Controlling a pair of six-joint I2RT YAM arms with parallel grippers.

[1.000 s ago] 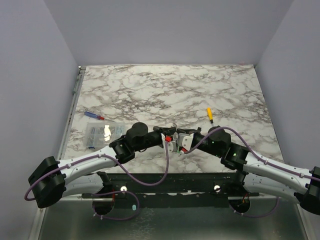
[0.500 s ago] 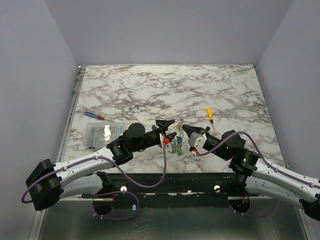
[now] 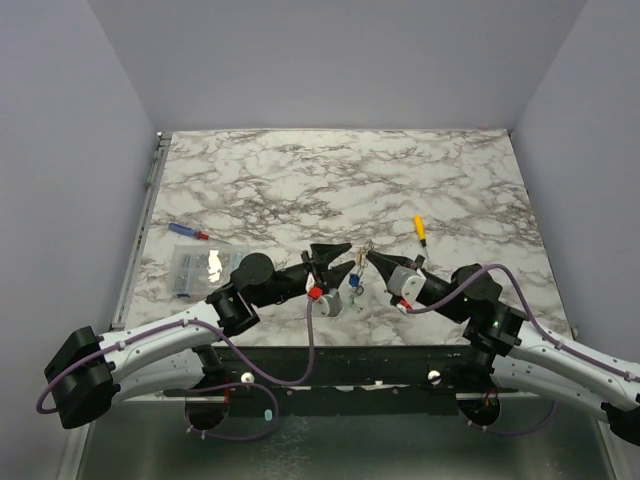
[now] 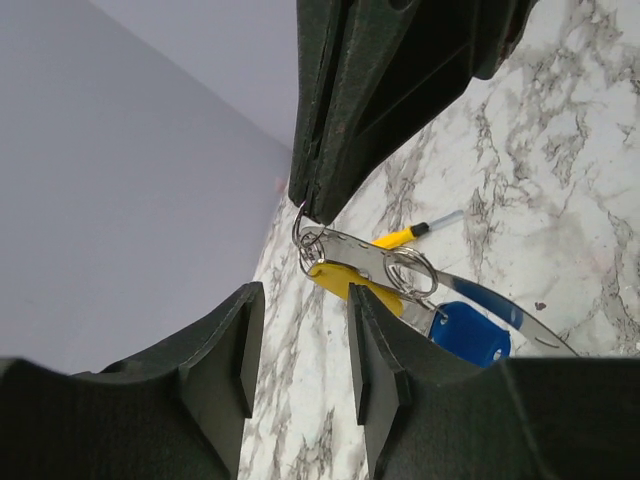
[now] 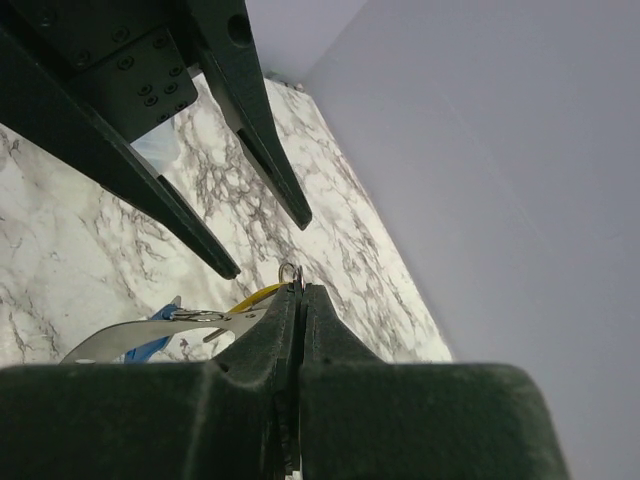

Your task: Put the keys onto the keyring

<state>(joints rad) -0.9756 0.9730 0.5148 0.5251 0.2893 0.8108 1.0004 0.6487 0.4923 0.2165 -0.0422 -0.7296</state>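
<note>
My right gripper [image 3: 369, 256] is shut on the keyring [image 5: 289, 272], a silver wire loop of which only a small arc shows past the fingertips; the arc also shows in the left wrist view [image 4: 304, 238]. A bunch of keys hangs from it above the table: a yellow head [image 4: 345, 281], a blue head [image 4: 470, 334] and a flat silver blade [image 4: 375, 256]. The bunch shows in the top view [image 3: 354, 281]. My left gripper [image 3: 338, 259] is open and empty, just left of the bunch, not touching it. Its fingers [image 5: 205, 243] show in the right wrist view.
A yellow-handled stick-shaped item [image 3: 420, 230] lies on the marble table [image 3: 300, 170] right of the grippers. A slim blue-and-red stick [image 3: 188, 231] and a clear plastic packet [image 3: 205, 266] lie at the left. A metal rail [image 3: 148, 200] runs along the left edge.
The two grippers were pressed together at the key bunch. My left gripper has opened and moved up. My right gripper kept hold and lifted the bunch.
</note>
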